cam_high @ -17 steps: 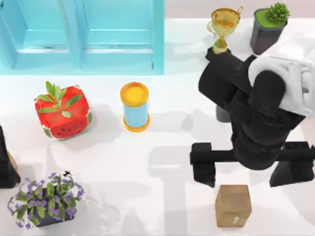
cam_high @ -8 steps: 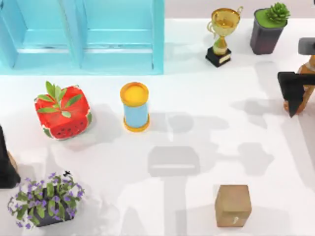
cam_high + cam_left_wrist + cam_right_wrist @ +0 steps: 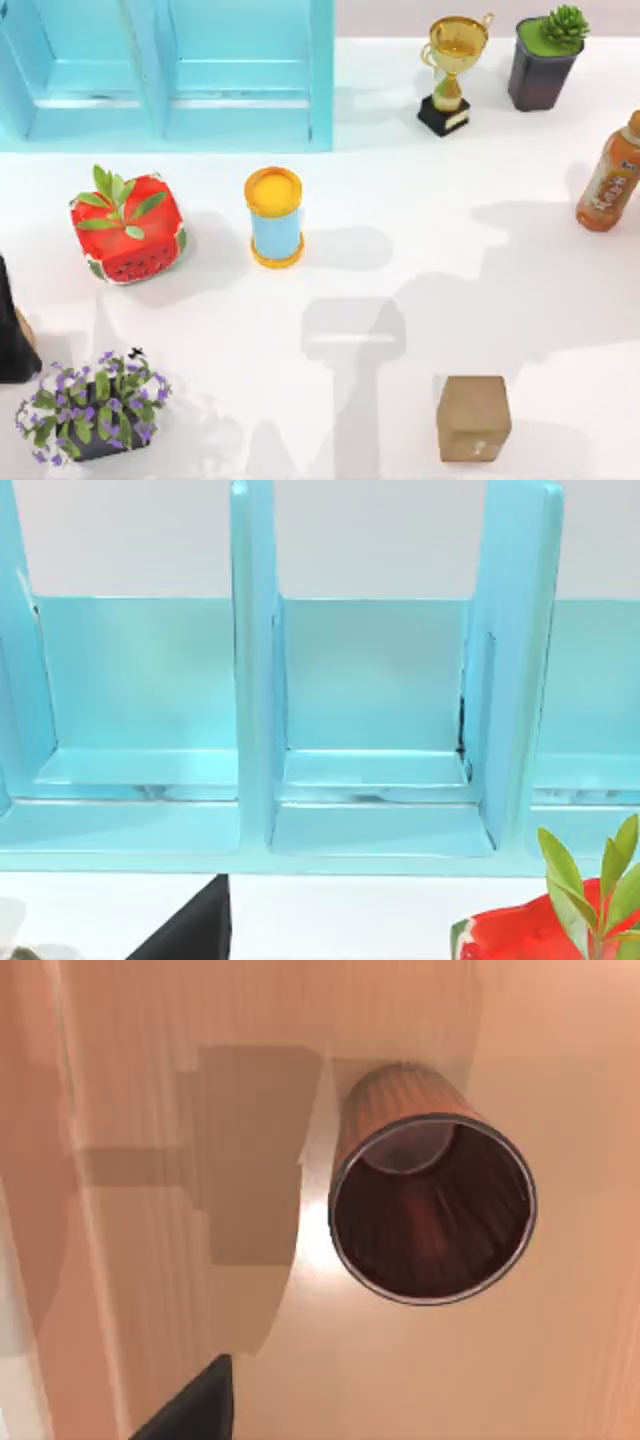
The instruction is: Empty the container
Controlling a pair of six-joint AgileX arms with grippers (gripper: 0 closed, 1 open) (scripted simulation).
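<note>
The turquoise container [image 3: 165, 75] stands at the table's back left, and its compartments [image 3: 375, 690] look bare in the left wrist view. An orange drink bottle [image 3: 610, 185] stands upright at the right edge of the table, with nothing touching it. My left arm [image 3: 12, 335] is parked at the far left edge. A black piece of my right gripper [image 3: 190, 1405] shows in the right wrist view, off the table over a wooden floor.
On the table are a watermelon-pattern cube with leaves [image 3: 128, 228], a blue and yellow can [image 3: 274, 217], a gold trophy [image 3: 455, 70], a potted succulent [image 3: 545, 58], a purple flower pot [image 3: 92, 405] and a brown box [image 3: 473, 418]. A brown open bin [image 3: 430, 1205] stands on the floor.
My right arm has pulled back to the right, out of the top view. The orange bottle it held at the right edge now stands free.
</note>
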